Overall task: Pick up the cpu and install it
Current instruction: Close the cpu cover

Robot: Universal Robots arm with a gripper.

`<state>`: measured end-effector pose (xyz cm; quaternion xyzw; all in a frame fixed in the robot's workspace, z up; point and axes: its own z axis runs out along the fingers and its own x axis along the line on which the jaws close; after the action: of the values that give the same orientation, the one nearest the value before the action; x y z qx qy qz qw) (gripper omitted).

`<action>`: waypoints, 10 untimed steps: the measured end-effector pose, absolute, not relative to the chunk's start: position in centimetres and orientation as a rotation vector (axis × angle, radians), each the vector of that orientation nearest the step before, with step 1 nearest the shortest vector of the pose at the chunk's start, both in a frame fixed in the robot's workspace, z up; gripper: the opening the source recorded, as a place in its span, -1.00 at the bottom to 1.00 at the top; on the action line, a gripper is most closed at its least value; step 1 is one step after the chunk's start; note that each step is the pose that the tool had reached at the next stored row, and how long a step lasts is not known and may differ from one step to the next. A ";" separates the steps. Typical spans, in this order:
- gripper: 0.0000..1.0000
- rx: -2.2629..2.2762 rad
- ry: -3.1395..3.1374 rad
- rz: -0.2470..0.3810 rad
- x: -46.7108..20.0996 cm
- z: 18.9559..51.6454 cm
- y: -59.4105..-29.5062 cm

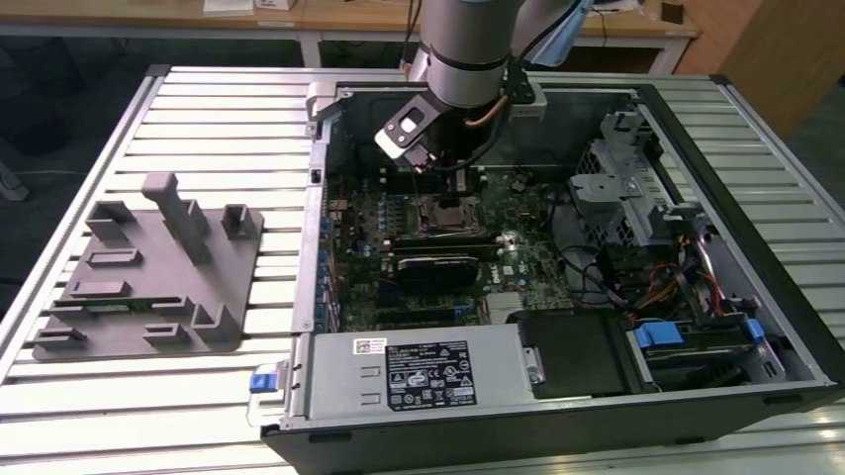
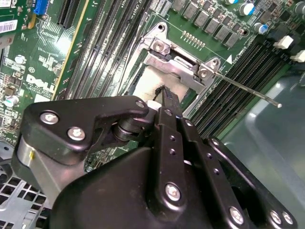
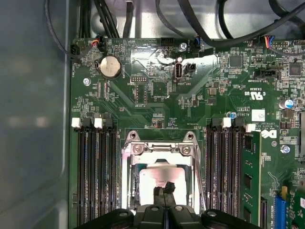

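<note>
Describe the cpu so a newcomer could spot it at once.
Inside the open computer case, find the metal socket frame on the motherboard, between the dark memory slots. The cpu is the pale, plain silvery square within that frame, right under the end effector.

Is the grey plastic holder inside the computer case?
No, the grey plastic holder sits on the slatted table, outside the computer case.

PC case (image 1: 793, 297) lies open on slatted table (image 1: 198, 129). arm (image 1: 462, 49) reaches down into case, gripper (image 1: 448, 196) low over socket area of motherboard (image 1: 528, 267). power supply (image 1: 410, 374) at near edge. drive cage (image 1: 634, 188) and cable bundle (image 1: 660, 287) toward exterior view's right. grey holder block (image 1: 145, 277) on exterior view's left, well apart from case.
</note>
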<state>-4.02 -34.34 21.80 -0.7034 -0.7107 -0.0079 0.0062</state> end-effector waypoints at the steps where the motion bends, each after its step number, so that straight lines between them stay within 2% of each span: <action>1: -0.79 -2.201 -2.224 -0.025 -4.0 21.8 -34.3; 10: -0.79 -2.067 -2.348 -0.024 -4.0 21.8 -34.3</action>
<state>-4.03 -34.34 21.79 -0.6607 -0.7505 -0.0076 0.0067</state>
